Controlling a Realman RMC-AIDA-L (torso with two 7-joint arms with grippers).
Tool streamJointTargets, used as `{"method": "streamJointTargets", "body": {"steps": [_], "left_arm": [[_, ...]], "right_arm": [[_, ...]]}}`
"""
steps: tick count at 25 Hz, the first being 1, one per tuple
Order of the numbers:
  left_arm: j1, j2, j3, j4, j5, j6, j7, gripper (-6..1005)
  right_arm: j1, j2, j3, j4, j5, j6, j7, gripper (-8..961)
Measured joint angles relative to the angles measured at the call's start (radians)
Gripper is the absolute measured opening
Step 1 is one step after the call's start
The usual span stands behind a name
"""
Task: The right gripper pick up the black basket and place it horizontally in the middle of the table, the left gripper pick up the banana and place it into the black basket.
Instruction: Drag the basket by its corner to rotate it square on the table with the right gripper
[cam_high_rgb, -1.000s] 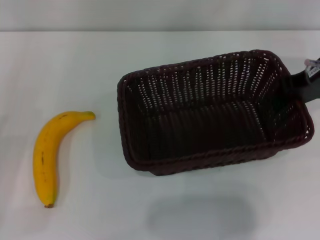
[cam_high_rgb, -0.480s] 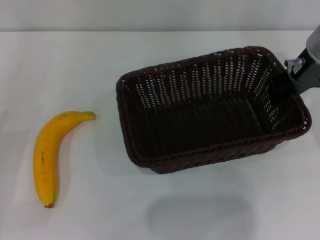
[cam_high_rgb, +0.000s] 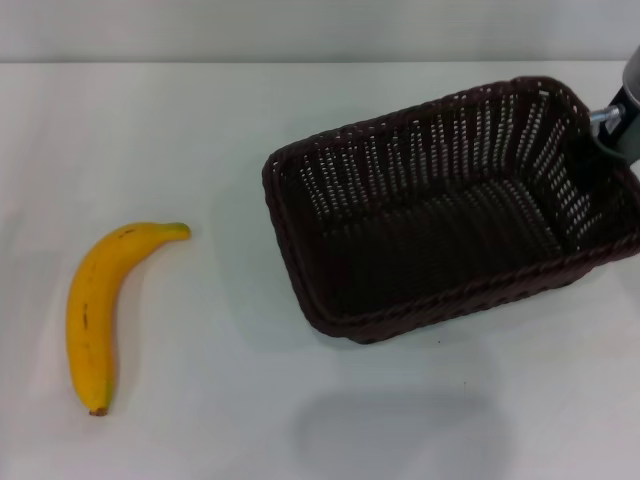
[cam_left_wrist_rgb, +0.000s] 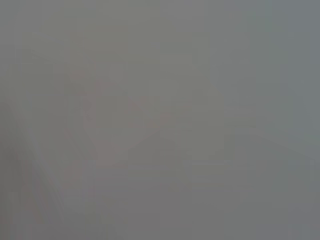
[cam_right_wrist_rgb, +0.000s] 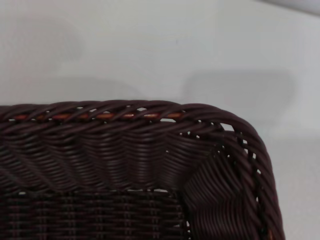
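Note:
The black basket (cam_high_rgb: 430, 150) is right of the table's (cam_high_rgb: 200, 130) middle, turned at a slant with its right end farther back. My right gripper (cam_high_rgb: 603, 152) is at the basket's right-hand rim by the view's right edge and holds it; its dark fingers blend into the weave. The right wrist view shows a corner of the basket's braided rim and inner wall (cam_right_wrist_rgb: 125, 150) close up, with white table behind. The yellow banana (cam_high_rgb: 92, 310) lies on the table at the left, stem end toward the back. My left gripper is out of view; its wrist view shows only blank grey.
The white table ends at a pale wall along the back (cam_high_rgb: 320, 30). A soft shadow (cam_high_rgb: 400, 430) falls on the table in front of the basket. White table lies between the banana and the basket.
The basket has shifted to the right and turned, its right end swinging toward the back, carried by my right gripper. The banana has not moved.

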Motion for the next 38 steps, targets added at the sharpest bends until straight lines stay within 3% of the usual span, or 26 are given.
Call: {"method": "streamJointTargets", "body": {"steps": [7,13,29,38], "left_arm": [[-0.002,0.005,0.0,0.003,0.003,-0.008,0.002,881],[-0.008,0.005,0.0,0.004,0.001,-0.009,0.006,881],[-0.011,0.006,-0.002,0.004,-0.003,-0.002,0.01,881],[-0.013,0.007,-0.002,0.004,0.002,-0.003,0.01,880]], "right_arm": [[-0.001,0.003,-0.069,0.003,-0.06,0.011,0.048,189],[-0.064,0.004,-0.15,-0.072,-0.088,-0.03,0.009,217],[-0.059,0.007,-0.063,-0.045,0.112,0.052,0.097,289],[-0.098,0.002,-0.056,-0.193,0.152,0.136,0.143,554]]}}
